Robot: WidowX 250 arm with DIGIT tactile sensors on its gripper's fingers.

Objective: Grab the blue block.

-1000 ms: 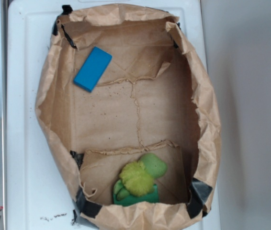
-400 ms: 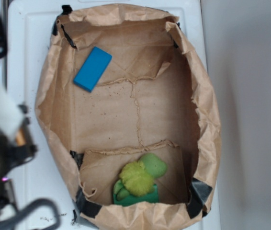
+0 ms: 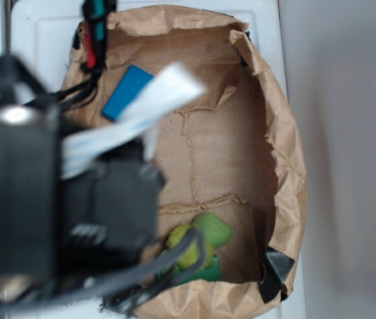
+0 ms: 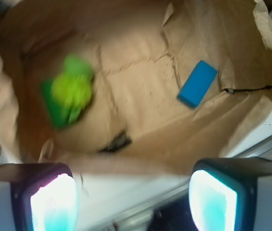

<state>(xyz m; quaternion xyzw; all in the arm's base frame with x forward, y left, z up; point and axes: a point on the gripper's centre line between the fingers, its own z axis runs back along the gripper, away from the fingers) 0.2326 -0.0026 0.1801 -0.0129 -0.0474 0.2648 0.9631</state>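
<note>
Pincer (image 4: 133,197) fingers spread apart, empty, above the paper bag's rim (image 4: 126,163); blue block (image 4: 198,83) lies untouched inside.

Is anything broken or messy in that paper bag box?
The brown paper liner is crumpled and torn along its creases, with a ragged rim held by black tape. The blue block lies flat and looks fine. The claw is open, holding nothing.

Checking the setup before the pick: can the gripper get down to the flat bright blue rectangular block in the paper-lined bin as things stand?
Probably yes. The flat bright blue rectangular block lies alone on the brown paper lining, apart from the yellow-green plush toy, nothing on it. The gripper is open, above.
</note>
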